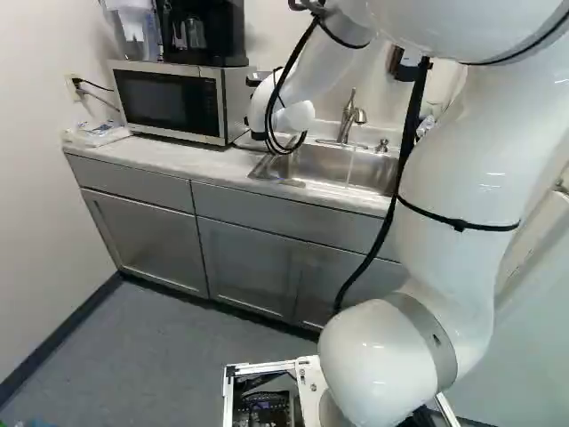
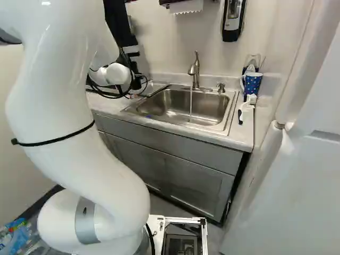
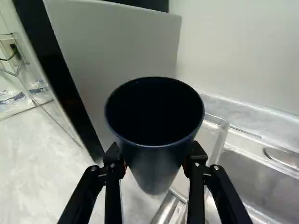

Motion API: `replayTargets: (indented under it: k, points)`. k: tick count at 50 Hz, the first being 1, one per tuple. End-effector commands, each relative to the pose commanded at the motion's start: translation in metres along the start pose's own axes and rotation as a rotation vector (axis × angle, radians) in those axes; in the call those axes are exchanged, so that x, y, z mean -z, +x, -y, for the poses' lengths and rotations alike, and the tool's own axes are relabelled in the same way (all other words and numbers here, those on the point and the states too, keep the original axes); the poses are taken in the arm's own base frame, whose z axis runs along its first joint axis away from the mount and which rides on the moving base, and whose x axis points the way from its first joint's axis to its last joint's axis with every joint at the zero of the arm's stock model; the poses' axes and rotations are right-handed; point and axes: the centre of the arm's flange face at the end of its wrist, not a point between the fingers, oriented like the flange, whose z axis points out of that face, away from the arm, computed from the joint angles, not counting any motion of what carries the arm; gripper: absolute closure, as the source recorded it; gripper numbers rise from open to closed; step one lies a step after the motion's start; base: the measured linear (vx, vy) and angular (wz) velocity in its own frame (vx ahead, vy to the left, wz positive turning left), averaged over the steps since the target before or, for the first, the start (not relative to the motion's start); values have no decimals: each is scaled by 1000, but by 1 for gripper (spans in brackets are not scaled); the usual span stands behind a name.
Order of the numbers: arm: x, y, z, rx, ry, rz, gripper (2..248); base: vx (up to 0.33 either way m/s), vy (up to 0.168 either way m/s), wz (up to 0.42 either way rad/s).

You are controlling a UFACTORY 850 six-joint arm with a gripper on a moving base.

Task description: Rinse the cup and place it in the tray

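In the left base view my gripper (image 1: 259, 79) shows only as a dark part at the wrist's end, right of the microwave; the arm hides the rest. In the wrist view my gripper (image 3: 155, 161) is shut on a dark blue cup (image 3: 156, 175), a finger on each side, the cup's mouth facing the camera. Past the cup lies a clear-walled tray (image 3: 216, 140), partly covered by it, between the microwave and the sink (image 3: 261, 182). Water runs from the faucet (image 2: 195, 71) into the basin (image 2: 172, 106), away from the cup.
The microwave (image 1: 169, 102) stands close beside the cup, with a coffee machine (image 1: 206, 31) on top. At the counter's far corner are a dotted blue cup (image 2: 253, 82) and a white brush (image 2: 247, 103). A soap pump (image 2: 221, 86) rises behind the sink.
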Motion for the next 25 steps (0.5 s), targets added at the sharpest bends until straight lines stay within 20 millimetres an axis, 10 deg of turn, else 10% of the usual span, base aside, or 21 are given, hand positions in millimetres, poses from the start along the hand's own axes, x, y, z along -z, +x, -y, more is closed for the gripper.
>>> replayTargets:
  k: [25]
  points:
    - [-5,0,-41,-19,-69,0,125,0,0,0]
